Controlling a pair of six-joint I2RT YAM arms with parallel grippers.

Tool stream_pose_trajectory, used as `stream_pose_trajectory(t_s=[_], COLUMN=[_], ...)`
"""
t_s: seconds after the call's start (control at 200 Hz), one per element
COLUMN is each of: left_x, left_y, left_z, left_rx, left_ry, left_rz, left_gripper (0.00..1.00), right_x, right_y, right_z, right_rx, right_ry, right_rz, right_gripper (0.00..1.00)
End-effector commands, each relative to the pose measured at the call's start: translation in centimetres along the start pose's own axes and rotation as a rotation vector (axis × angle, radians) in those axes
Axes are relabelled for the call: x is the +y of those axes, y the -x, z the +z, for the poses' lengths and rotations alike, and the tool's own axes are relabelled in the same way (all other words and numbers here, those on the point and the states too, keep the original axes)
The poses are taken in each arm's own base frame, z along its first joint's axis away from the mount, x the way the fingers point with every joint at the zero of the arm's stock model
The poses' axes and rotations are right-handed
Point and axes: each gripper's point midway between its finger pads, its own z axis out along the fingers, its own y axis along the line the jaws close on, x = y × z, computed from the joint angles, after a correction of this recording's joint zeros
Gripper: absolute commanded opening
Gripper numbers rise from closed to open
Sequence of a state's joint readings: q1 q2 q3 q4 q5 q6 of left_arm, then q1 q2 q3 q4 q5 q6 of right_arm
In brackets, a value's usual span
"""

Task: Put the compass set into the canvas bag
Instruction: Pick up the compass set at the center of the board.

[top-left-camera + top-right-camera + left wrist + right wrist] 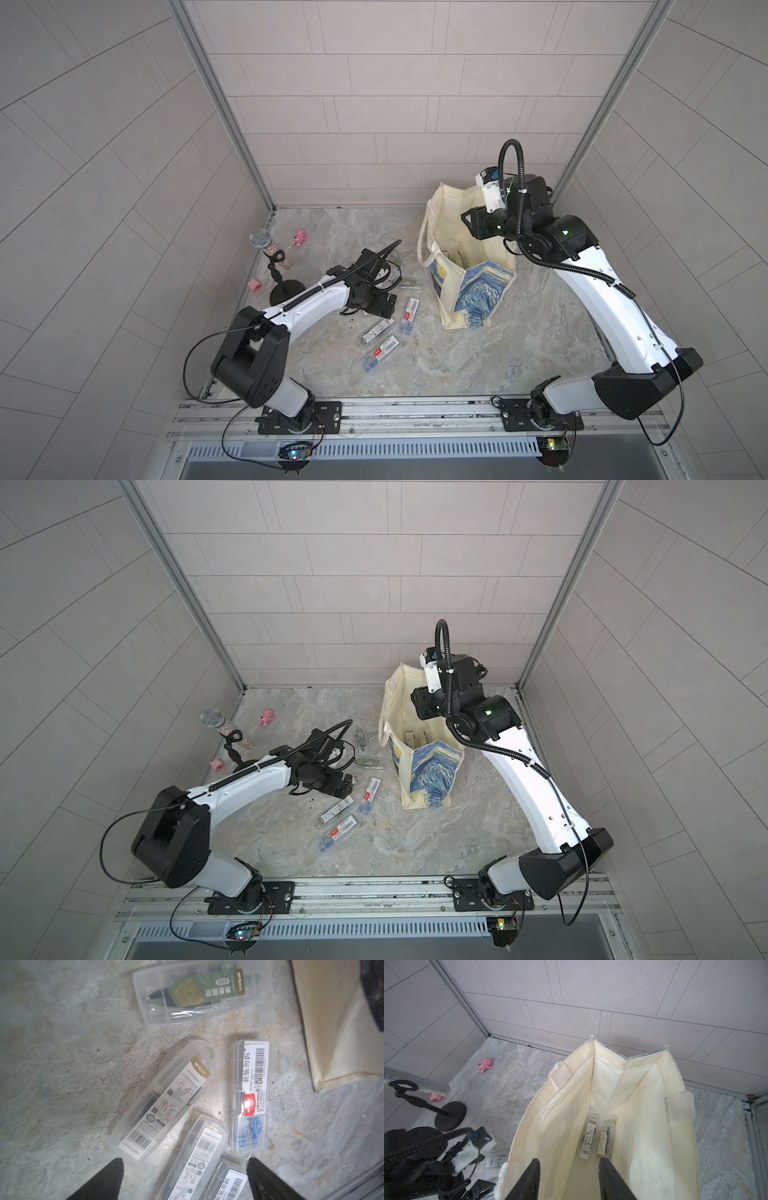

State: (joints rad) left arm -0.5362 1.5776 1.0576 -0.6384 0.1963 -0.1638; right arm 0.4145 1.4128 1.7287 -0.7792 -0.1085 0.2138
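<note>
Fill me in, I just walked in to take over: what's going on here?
The left gripper hangs open over several clear compass-set cases lying on the table, holding none. The right gripper hovers above the open canvas bag, fingers apart and empty. Two more cases already lie at its bottom.

Light: was bright, even and diffuse in every view.
Shadows: lay soft and brownish beside the clear cases (162,1101).
Glare: streaked the case lids white.
Edges: wall seams (104,166) ran straight in both top views.
</note>
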Motion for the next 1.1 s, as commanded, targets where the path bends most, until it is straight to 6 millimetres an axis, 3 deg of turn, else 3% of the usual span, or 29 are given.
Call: stream_pose_trajectory(t_s=[0.0, 0.185, 0.385, 0.731, 1.096], left_x=[2.0, 0.4, 1.1, 2.7, 3.6], left_y=[-0.8, -0.9, -2.1, -1.7, -0.6], left_z=[-0.2, 0.5, 2.9, 5.1, 4.6], left_rx=[0.145, 0.252, 0.365, 0.363, 0.312], left_ry=[0.118, 0.028, 0.021, 0.044, 0.017], left_rz=[0.155, 0.398, 0.490, 0.417, 0.284], left_gripper=[0.98, 0.98, 0.92, 0.91, 0.77], right_x=[0.7, 0.8, 0.7, 0.8, 0.7], right_y=[0.4, 0.1, 0.3, 0.1, 0.1], right_z=[-0.5, -0.6, -1.4, -1.5, -1.5], right_rx=[-0.020, -0.017, -0.037, -0.038, -0.039], right_ry=[0.031, 0.036, 0.033, 0.041, 0.036], right_rz=[-0.003, -0.006, -0.009, -0.010, -0.011], right_gripper=[0.48, 0.48, 0.48, 0.49, 0.49])
